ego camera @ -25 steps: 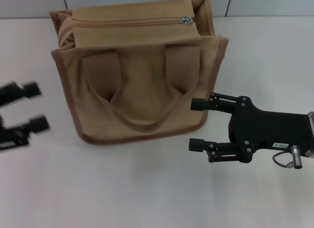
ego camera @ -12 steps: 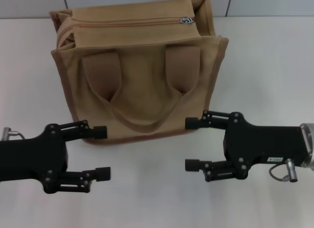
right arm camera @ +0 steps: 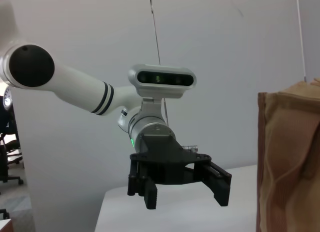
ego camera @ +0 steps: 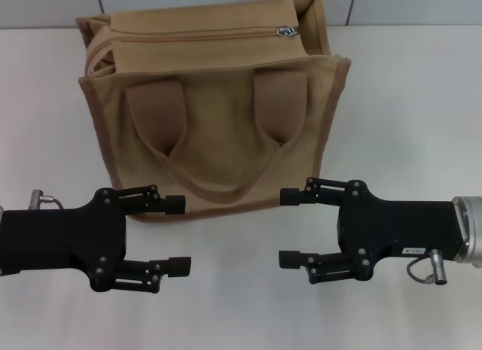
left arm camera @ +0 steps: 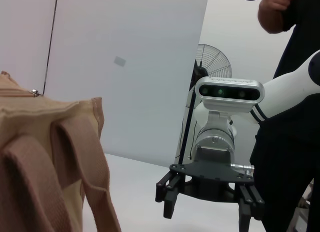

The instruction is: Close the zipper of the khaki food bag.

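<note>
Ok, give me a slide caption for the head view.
Both open tools, left and right, face each other before the khaki food bag, its zipper pull at the right end.

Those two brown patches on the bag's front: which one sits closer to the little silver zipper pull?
The robot's-right patch, almost directly below the pull tab; the other patch sits far across the khaki food bag.

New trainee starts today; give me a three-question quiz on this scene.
1. True or false: the left gripper is open.
2. The zipper pull sits near the bag's which end, by the robot's sides?
3. What does the right gripper hold? A) a handle B) nothing C) the pull

Key: 1 true. 2 right. 3 B; it is open, in front of the bag.
</note>
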Robot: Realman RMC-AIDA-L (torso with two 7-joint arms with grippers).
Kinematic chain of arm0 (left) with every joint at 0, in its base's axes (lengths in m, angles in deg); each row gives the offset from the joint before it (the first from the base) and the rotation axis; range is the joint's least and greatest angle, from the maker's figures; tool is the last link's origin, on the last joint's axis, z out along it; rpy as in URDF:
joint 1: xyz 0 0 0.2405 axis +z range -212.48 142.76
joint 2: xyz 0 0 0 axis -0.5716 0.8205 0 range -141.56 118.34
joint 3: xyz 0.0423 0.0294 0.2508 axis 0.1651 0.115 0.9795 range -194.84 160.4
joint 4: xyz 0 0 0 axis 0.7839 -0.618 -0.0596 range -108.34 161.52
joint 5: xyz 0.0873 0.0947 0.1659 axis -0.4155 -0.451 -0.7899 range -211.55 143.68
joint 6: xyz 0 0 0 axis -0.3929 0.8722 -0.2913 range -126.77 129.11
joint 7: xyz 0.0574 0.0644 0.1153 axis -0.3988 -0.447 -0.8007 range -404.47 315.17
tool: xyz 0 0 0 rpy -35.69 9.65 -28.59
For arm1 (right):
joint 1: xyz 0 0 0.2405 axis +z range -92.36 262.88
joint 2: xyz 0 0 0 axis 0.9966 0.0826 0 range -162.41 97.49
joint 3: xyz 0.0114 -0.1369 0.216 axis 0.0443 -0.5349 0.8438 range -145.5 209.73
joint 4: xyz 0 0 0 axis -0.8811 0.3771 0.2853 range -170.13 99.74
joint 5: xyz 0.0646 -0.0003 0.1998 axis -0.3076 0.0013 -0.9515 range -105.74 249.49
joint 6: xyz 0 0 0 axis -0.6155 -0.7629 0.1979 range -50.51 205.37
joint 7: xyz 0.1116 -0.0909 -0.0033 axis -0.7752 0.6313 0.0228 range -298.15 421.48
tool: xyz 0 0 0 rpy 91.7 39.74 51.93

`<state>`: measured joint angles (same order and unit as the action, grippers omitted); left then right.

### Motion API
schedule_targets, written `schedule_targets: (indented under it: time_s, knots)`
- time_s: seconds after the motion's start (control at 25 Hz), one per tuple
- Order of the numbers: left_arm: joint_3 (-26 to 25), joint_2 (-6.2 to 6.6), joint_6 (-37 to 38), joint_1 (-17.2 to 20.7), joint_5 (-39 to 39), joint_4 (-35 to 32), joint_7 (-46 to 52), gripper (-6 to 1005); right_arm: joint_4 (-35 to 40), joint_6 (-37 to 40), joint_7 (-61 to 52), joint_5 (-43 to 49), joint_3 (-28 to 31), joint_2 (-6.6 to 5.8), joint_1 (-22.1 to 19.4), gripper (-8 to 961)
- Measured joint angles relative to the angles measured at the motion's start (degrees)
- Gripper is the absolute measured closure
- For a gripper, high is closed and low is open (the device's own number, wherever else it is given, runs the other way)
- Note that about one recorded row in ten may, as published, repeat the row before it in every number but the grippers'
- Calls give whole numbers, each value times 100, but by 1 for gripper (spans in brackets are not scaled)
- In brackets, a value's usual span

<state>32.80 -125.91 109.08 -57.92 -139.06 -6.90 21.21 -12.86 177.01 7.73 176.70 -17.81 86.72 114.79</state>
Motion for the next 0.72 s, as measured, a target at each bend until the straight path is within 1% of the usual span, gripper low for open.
schedule_targets:
  time_s: [0.24,0.72]
  knots:
    - [17,-4,-168,-42,0,1,12,164,0,-53,3,1,0,-9,38,136]
    - [13,7,-201,-144,1,1,23,164,-2,-7,7,1,0,-9,39,136]
